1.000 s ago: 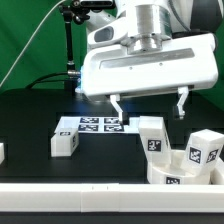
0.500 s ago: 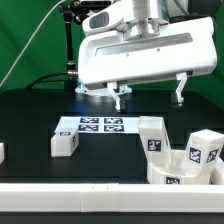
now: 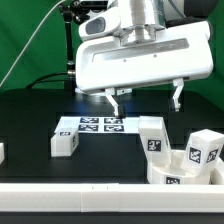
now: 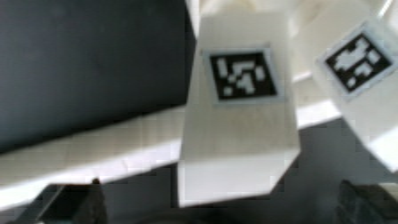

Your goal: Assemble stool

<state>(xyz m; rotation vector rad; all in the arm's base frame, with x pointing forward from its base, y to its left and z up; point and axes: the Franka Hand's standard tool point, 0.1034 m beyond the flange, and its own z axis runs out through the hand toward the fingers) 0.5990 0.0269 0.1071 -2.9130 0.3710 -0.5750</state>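
Stool leg — white rectangular plastic block, tagged — seat thick ring

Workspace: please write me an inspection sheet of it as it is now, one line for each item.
Surface: black table; the marker board lies flat on it.
Job's things: ring seat at the exterior view's lower right; middle leg and right leg standing in it; left leg apart, near the marker board.
Clutter: white piece, cut off by the picture edge, kind unclear.
Grippers: gripper open, empty, above the table.
Cables: thin pale cable before the backdrop.
Surroundings: green backdrop; black stand; white rail along the front.
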